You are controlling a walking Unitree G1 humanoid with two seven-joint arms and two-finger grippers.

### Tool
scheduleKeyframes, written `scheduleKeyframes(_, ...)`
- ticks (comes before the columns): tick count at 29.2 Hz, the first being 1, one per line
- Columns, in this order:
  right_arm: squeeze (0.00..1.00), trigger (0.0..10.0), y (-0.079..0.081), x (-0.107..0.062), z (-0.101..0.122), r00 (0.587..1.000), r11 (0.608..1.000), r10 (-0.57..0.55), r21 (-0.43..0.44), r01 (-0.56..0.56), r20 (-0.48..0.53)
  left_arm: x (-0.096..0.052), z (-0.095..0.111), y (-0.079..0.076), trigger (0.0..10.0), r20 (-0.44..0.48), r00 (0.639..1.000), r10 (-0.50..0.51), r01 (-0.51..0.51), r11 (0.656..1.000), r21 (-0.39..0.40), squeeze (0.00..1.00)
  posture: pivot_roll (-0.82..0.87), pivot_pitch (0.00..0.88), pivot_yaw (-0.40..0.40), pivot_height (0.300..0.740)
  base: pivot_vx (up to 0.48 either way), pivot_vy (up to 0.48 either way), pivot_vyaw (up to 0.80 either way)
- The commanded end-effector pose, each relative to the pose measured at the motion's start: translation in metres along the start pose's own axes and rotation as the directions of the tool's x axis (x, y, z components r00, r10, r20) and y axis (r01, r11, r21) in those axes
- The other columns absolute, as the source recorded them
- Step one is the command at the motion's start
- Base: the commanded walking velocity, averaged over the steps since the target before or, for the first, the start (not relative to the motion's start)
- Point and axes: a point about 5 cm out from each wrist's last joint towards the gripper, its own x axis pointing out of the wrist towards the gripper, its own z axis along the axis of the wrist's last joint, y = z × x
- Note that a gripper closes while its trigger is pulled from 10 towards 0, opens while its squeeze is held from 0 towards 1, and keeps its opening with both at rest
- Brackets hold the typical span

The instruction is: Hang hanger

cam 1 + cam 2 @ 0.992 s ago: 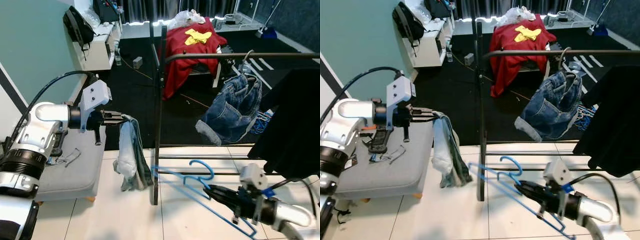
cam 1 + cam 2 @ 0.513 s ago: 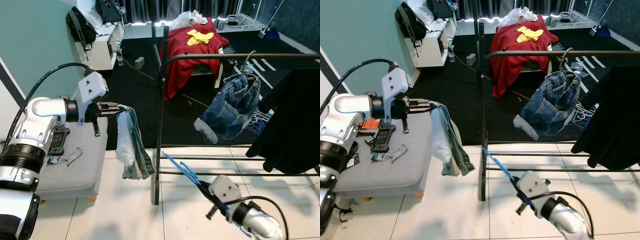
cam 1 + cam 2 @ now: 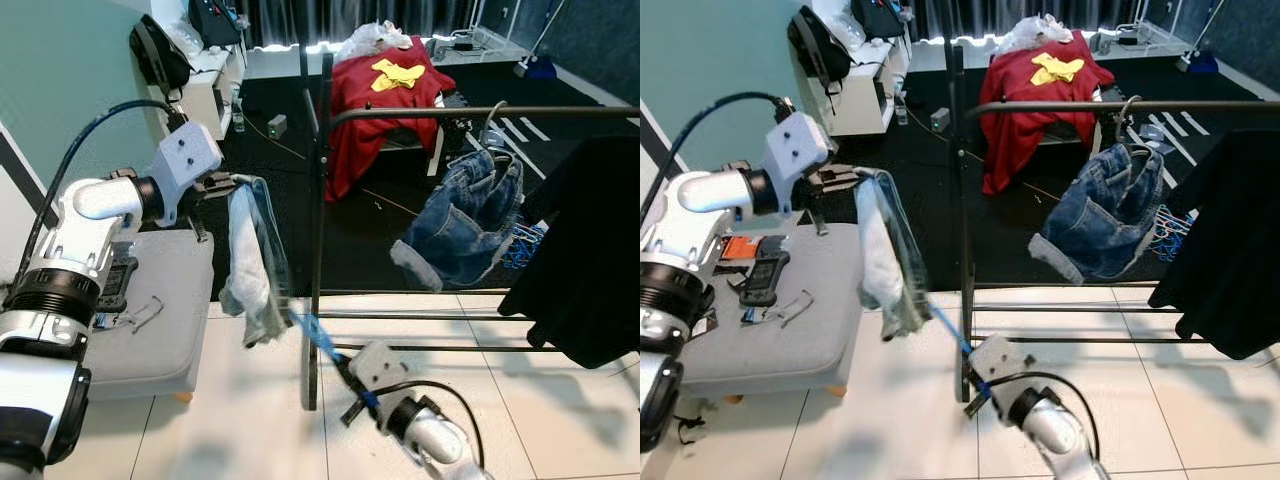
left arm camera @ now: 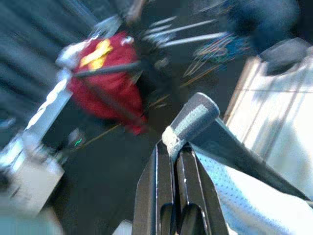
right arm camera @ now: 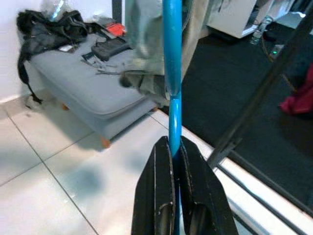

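Observation:
My left gripper (image 3: 222, 183) is shut on the top of a pale denim garment (image 3: 247, 268), which hangs down left of the black rack post (image 3: 317, 230). In the left wrist view the fingers (image 4: 161, 171) pinch a fold of that garment (image 4: 194, 116). Low down, my right gripper (image 3: 350, 382) is shut on a blue hanger (image 3: 314, 335), whose bar runs up to the garment's lower hem. In the right wrist view the hanger (image 5: 172, 73) rises straight from my right gripper (image 5: 172, 146) into the cloth (image 5: 146, 39). The rack's top bar (image 3: 480, 112) runs off to the right.
Blue jeans (image 3: 465, 220) and a black garment (image 3: 590, 250) hang on the rack bar. A grey ottoman (image 3: 150, 330) with small items stands on the left. A red cloth (image 3: 385, 90) covers furniture beyond. White tiles meet dark carpet under the rack.
My right arm has swung left under the rack, bringing the blue hanger's end to the garment's hem. My left gripper has lifted the garment a little higher.

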Motion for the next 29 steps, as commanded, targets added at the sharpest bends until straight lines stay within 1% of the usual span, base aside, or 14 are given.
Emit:
scheduleKeyframes(1, 0.0, 10.0, -0.002, -0.001, -0.001, 1.0, 1.0, -0.01, 0.02, 0.01, 0.013, 0.003, 0.002, 0.005, 10.0, -0.007, 0.999, 0.052, -0.052, 0.999, 0.01, 0.0, -0.06, 0.067, 0.077, 0.74, 0.0, 0.0, 0.0)
scheduleKeyframes(2, 0.0, 10.0, -0.002, -0.001, -0.001, 1.0, 1.0, -0.01, 0.02, 0.01, 0.013, 0.003, 0.002, 0.005, 10.0, -0.007, 0.999, 0.052, -0.052, 0.999, 0.01, 0.0, -0.06, 0.067, 0.077, 0.74, 0.0, 0.0, 0.0)
scheduleKeyframes(3, 0.0, 10.0, -0.002, -0.001, 0.0, 1.0, 1.0, -0.005, 0.0, 0.005, 0.014, 0.006, 0.003, 0.005, 10.0, 0.003, 0.997, 0.077, -0.077, 0.997, -0.012, 0.0, -0.06, 0.065, 0.077, 0.74, 0.0, 0.0, 0.0)
scheduleKeyframes(5, 0.0, 10.0, -0.004, 0.0, 0.001, 1.0, 1.0, -0.008, -0.016, 0.008, 0.019, 0.008, 0.003, 0.003, 10.0, 0.011, 0.997, 0.077, -0.077, 0.997, -0.023, 0.0, -0.06, 0.065, 0.075, 0.74, 0.0, 0.0, 0.0)
scheduleKeyframes(8, 0.0, 10.0, -0.012, 0.001, 0.003, 0.998, 0.994, -0.063, -0.086, 0.065, 0.028, 0.008, -0.002, -0.005, 10.0, 0.022, 0.999, 0.046, -0.045, 0.998, -0.038, 0.0, -0.06, 0.065, 0.073, 0.74, 0.0, 0.0, 0.0)
scheduleKeyframes(10, 0.0, 10.0, -0.015, 0.002, 0.004, 0.997, 0.992, -0.077, -0.099, 0.08, 0.03, 0.007, -0.003, -0.007, 10.0, 0.02, 0.999, 0.039, -0.038, 0.999, -0.037, 0.0, -0.06, 0.065, 0.073, 0.74, 0.0, 0.0, 0.0)
scheduleKeyframes(13, 0.0, 10.0, -0.023, 0.001, 0.006, 0.99, 0.988, -0.126, -0.083, 0.13, 0.057, 0.005, -0.008, -0.009, 10.0, 0.014, 0.999, 0.04, -0.039, 0.999, -0.035, 0.0, -0.06, 0.066, 0.074, 0.74, 0.0, 0.0, 0.0)
scheduleKeyframes(17, 0.0, 10.0, -0.024, 0.001, 0.007, 0.99, 0.989, -0.125, -0.069, 0.129, 0.07, 0.005, -0.009, -0.009, 10.0, 0.01, 0.999, 0.048, -0.048, 0.998, -0.034, 0.0, -0.06, 0.065, 0.074, 0.74, 0.0, 0.0, 0.0)
scheduleKeyframes(19, 0.0, 10.0, -0.021, 0.001, 0.009, 0.992, 0.995, -0.089, -0.036, 0.093, 0.095, 0.005, -0.009, -0.008, 10.0, 0.01, 0.998, 0.065, -0.064, 0.997, -0.038, 0.0, -0.06, 0.067, 0.075, 0.74, 0.0, 0.0, 0.0)
scheduleKeyframes(23, 0.0, 10.0, -0.019, 0.001, 0.01, 0.992, 0.997, -0.074, -0.027, 0.077, 0.101, 0.006, -0.009, -0.008, 10.0, 0.011, 0.997, 0.071, -0.07, 0.997, -0.039, 0.0, -0.06, 0.067, 0.075, 0.74, 0.0, 0.0, 0.0)
scheduleKeyframes(25, 0.0, 10.0, -0.014, 0.001, 0.009, 0.994, 1.0, -0.029, 0.006, 0.029, 0.107, 0.006, -0.008, -0.006, 10.0, 0.012, 0.996, 0.088, -0.087, 0.995, -0.039, 0.0, -0.06, 0.071, 0.075, 0.74, 0.0, 0.0, 0.0)
scheduleKeyframes(29, 0.0, 10.0, -0.01, 0.001, 0.008, 0.994, 1.0, 0.012, 0.025, -0.015, 0.109, 0.007, -0.007, -0.003, 10.0, 0.011, 0.994, 0.112, -0.111, 0.993, -0.041, 0.0, -0.06, 0.071, 0.076, 0.74, 0.0, 0.0, 0.0)
